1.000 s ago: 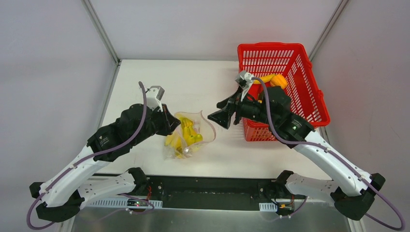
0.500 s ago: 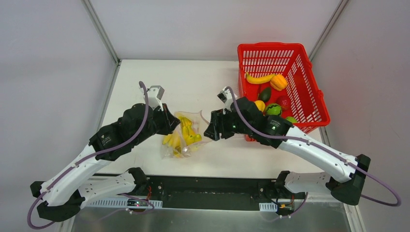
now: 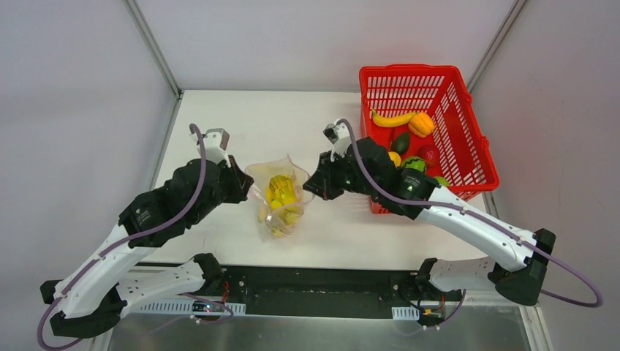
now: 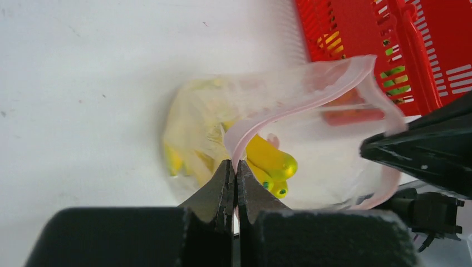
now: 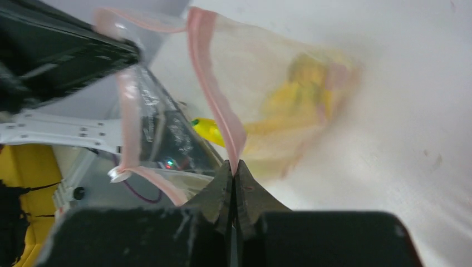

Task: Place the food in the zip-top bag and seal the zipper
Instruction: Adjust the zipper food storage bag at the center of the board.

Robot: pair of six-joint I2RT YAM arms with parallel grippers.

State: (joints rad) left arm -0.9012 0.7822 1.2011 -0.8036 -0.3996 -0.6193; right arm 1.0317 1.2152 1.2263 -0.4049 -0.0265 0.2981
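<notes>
Zip-top bag (image 3: 294,174) of yellow bananas (image 3: 281,192), left claw (image 4: 234,168) and right claw (image 5: 232,167) each clamped on its zipper (image 5: 214,83)

The bag (image 3: 258,175) is mid-table (image 3: 292,124), between the left gripper (image 3: 247,187) and right gripper (image 3: 311,189), with bananas (image 3: 281,191) inside. The basket (image 3: 409,80) stands far right, holding other food (image 3: 420,123).

We see the zip-top bag (image 4: 339,139) as clear plastic, its zipper (image 4: 300,100) a pale pink strip. The bananas (image 4: 270,158) inside are yellow with green tips. At the far right corner of the white counter (image 3: 292,124), the basket (image 3: 406,82) is a red lattice holding yellow, orange, dark green and red pieces (image 3: 420,123).
</notes>
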